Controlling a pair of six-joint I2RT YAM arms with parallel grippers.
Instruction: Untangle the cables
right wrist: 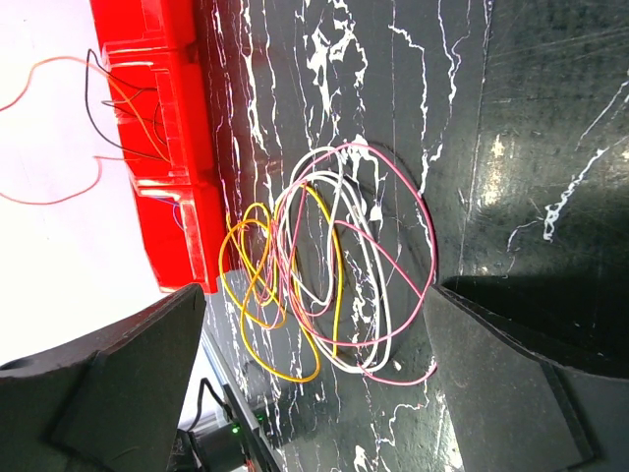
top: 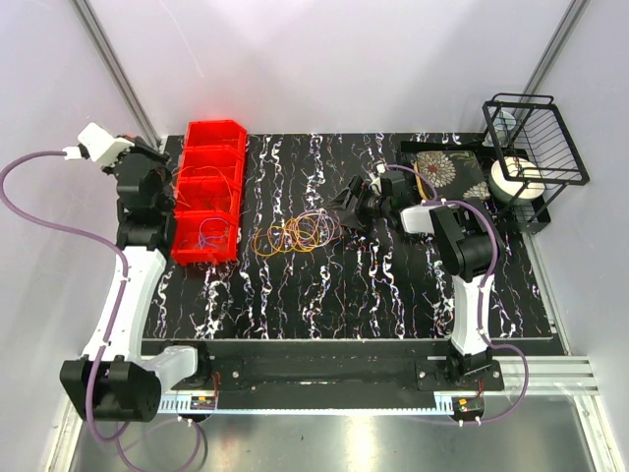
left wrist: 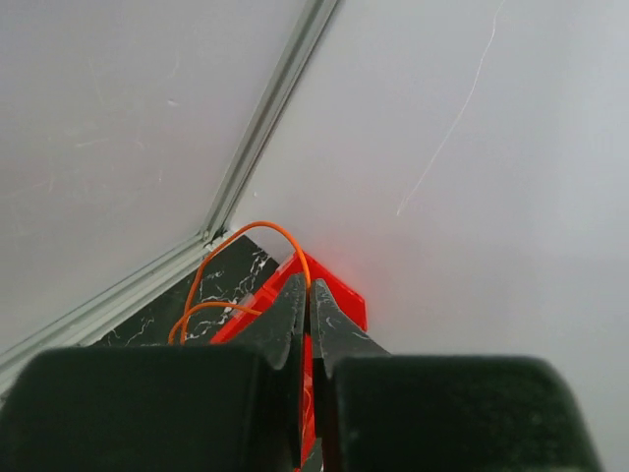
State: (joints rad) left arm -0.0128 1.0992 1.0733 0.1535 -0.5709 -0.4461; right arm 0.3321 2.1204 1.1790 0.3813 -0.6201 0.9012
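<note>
One orange cable pinched tight in left gripper; right gripper spread wide near tangled cables.

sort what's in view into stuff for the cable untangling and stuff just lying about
For the job: cable tangle; orange cable in the shut left gripper; open right gripper; red bin.
Lying about: wire basket; white roll; floral mat.
</note>
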